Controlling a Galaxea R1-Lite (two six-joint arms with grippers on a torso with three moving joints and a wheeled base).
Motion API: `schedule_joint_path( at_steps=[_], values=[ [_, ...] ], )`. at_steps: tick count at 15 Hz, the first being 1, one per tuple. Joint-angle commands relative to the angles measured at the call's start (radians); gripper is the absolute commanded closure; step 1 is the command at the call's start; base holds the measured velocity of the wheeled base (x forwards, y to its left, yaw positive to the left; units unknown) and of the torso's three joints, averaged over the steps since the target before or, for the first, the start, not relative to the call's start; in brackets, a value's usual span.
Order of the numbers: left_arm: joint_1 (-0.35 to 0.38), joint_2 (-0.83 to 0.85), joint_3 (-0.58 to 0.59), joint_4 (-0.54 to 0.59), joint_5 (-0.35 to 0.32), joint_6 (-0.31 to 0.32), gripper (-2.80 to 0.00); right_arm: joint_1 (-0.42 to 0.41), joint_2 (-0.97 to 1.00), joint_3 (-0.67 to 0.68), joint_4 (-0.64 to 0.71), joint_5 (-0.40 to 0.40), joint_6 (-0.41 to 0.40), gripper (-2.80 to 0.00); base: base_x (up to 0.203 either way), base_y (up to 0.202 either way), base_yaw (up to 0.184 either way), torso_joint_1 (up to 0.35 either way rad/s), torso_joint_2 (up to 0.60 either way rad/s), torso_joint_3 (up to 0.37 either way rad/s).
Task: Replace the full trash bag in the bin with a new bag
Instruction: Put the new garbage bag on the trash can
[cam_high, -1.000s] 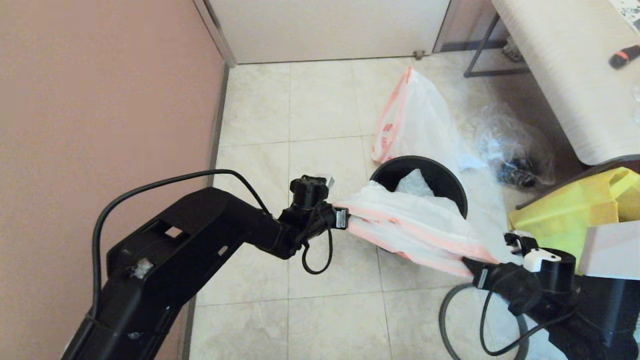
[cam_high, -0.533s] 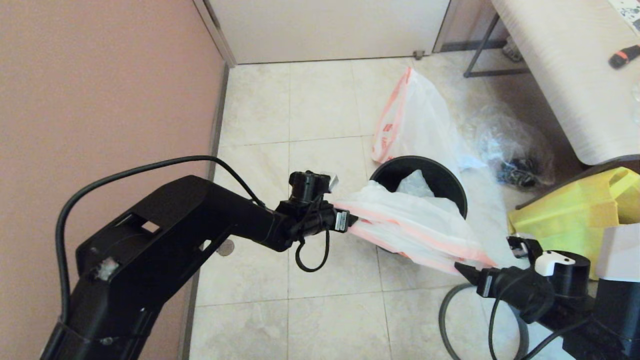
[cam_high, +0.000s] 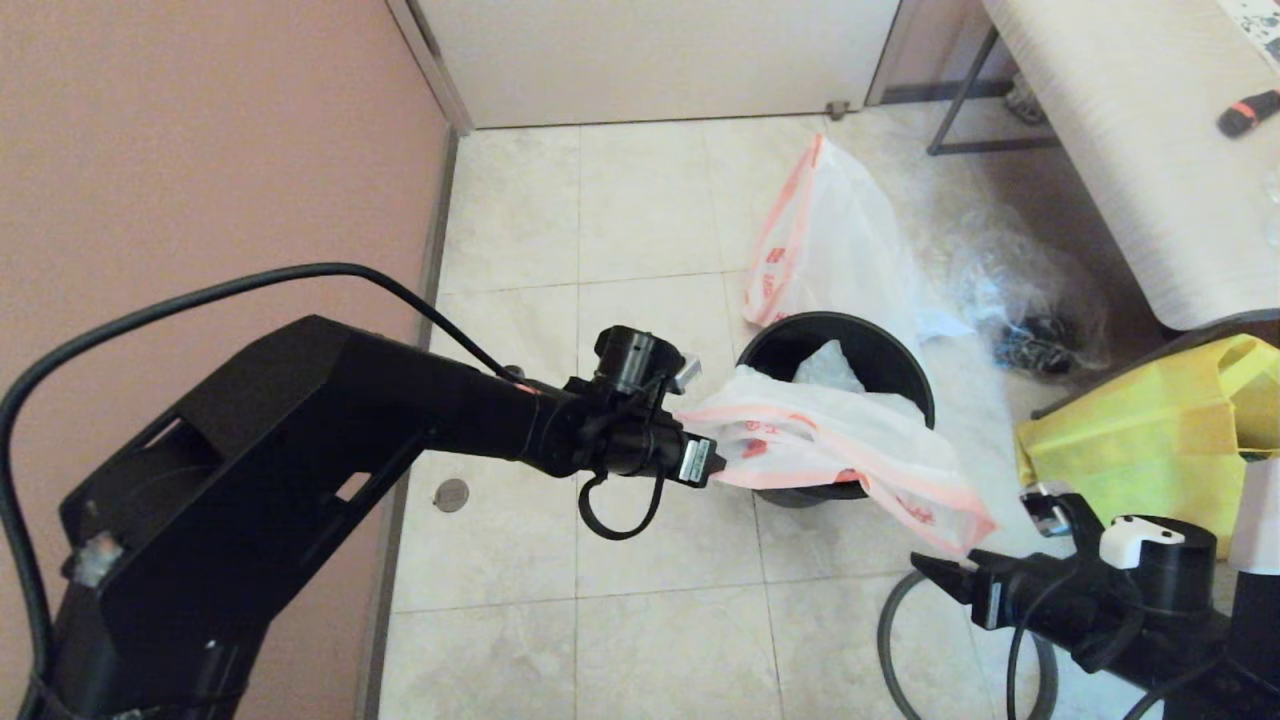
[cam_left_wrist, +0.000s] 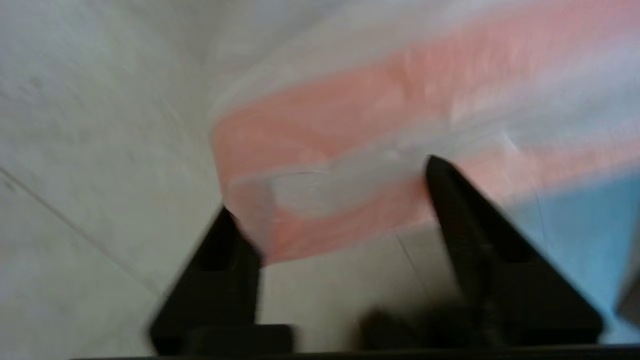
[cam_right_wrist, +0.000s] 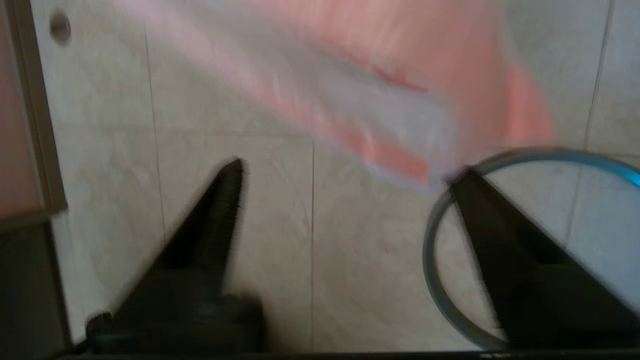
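**A:** Left gripper sits at the bin's nine o'clock, fingers spread around the new bag's pink-banded edge — not really pinching it. I'd guess the film slides off and slumps.

**B:** Yeah, thin limp plastic, draped across the round black bin's near rim. Right gripper at five o'clock is spread wide, empty — that corner hangs free. The full trash bag stands bulky at the bin's twelve o'clock.
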Motion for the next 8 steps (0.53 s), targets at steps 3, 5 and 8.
schedule_joint_path(
  at_steps=[3,5,8],
  values=[
    [-0.012,0.002,-0.197,0.366,0.05,0.003,0.0,-0.014,0.007,0.034,-0.008,0.065,-0.057,0.0,0.0,0.0,0.0,0.0,0.0,0.0],
    [0.042,0.059,-0.331,0.475,0.095,0.014,0.0,-0.028,0.022,0.03,-0.008,0.069,-0.063,0.0,0.0,0.0,0.0,0.0,0.0,0.0],
    [0.104,0.056,-0.34,0.513,0.121,0.052,0.0,-0.069,0.029,0.025,-0.008,0.104,-0.066,0.0,0.0,0.0,0.0,0.0,0.0,0.0]
  ],
)
